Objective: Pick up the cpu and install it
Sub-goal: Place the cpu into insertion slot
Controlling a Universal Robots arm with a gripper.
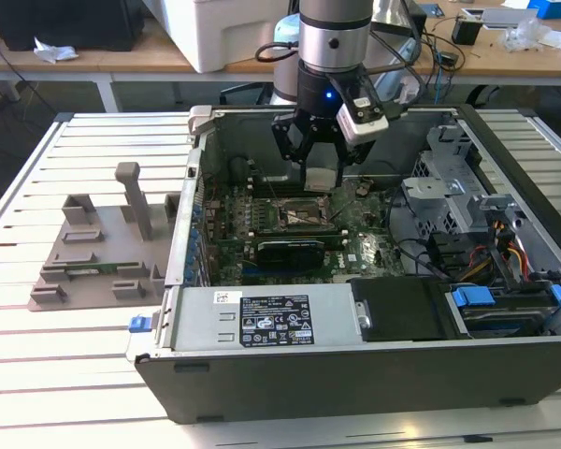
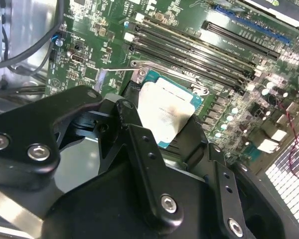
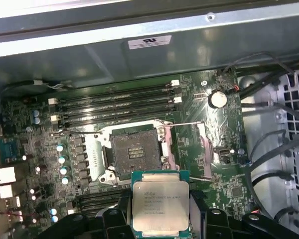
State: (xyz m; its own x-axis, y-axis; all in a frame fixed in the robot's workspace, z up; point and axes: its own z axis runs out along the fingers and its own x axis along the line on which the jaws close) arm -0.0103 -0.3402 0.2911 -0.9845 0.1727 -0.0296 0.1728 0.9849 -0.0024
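My fingers (image 3: 113,221) clamp the cpu (image 3: 160,206) over an open socket (image 3: 136,153).
Inside the case (image 1: 337,383), my gripper (image 1: 320,176) hangs above the motherboard (image 1: 365,253); the cpu, held by its edges, is near the socket, not in it.

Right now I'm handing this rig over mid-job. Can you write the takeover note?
Gripper: shut on the cpu, down inside the open computer case.
Cpu: held flat, metal top up, next to the socket in the first wrist view. It looks clear of the socket.
Socket: empty.
Done: cpu picked up and brought to the board.
Left: cpu not yet seated in the socket.
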